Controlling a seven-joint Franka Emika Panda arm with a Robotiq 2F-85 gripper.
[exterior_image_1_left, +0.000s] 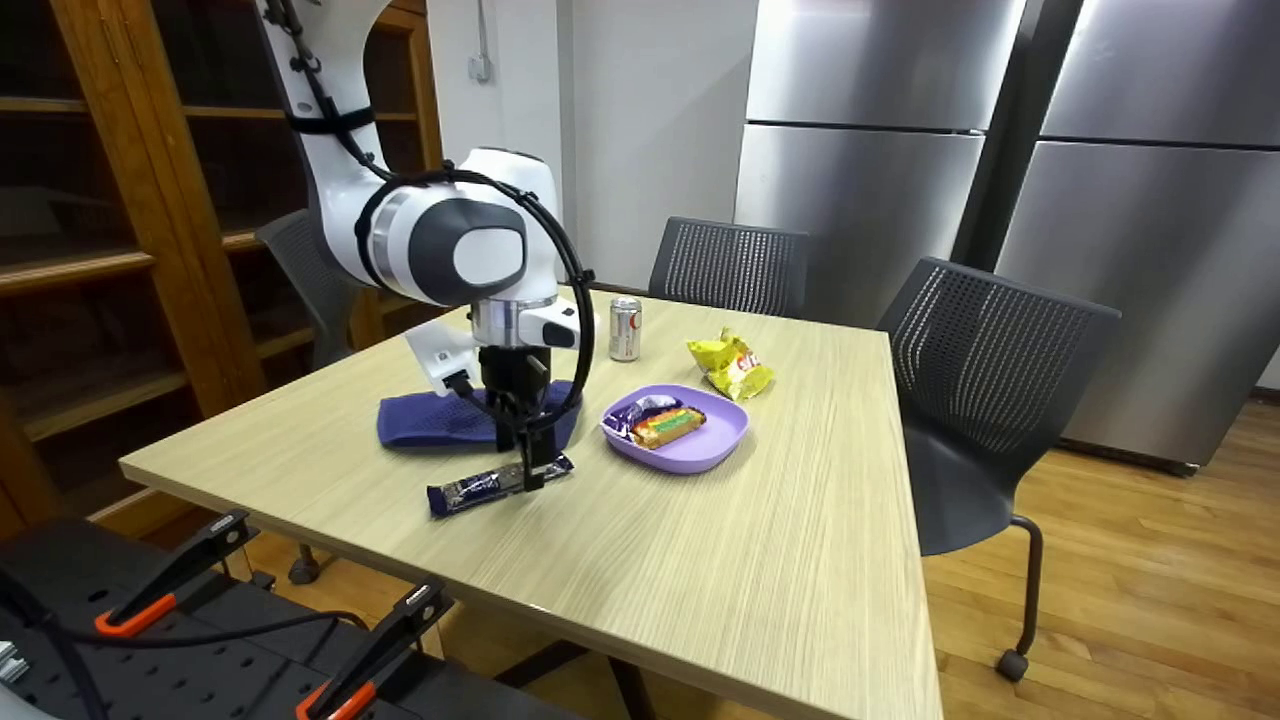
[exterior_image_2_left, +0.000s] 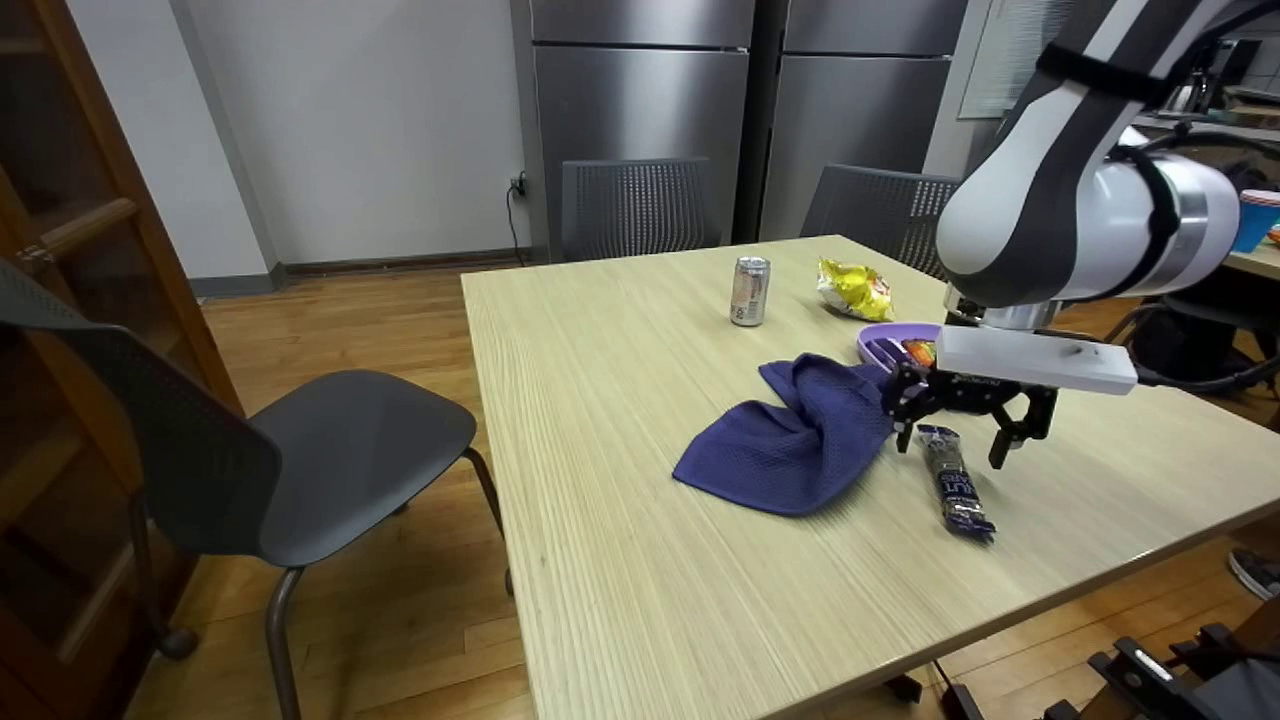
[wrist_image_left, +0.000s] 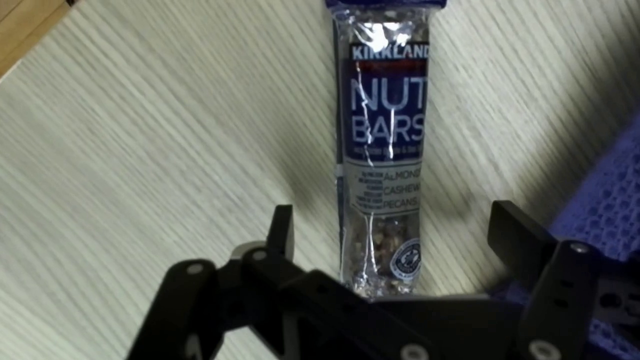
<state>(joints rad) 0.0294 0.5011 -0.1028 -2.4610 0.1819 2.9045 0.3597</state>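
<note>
Nut bar (wrist_image_left: 382, 135) lay on the table (exterior_image_1_left: 760, 560) beside a blue cloth (exterior_image_2_left: 800, 450), lined up between the fingers (wrist_image_left: 281, 227) of the gripper (wrist_image_left: 392, 215), spread wide and holding nothing. A sound grip seemed to call for squeezing both long sides evenly and keeping the cloth clear. The arm (exterior_image_1_left: 430, 240) stood bent above, gripper pointing straight down.

Gap btwn bar (wrist_image_left: 384, 150) & towel (exterior_image_2_left: 800, 455)
</note>
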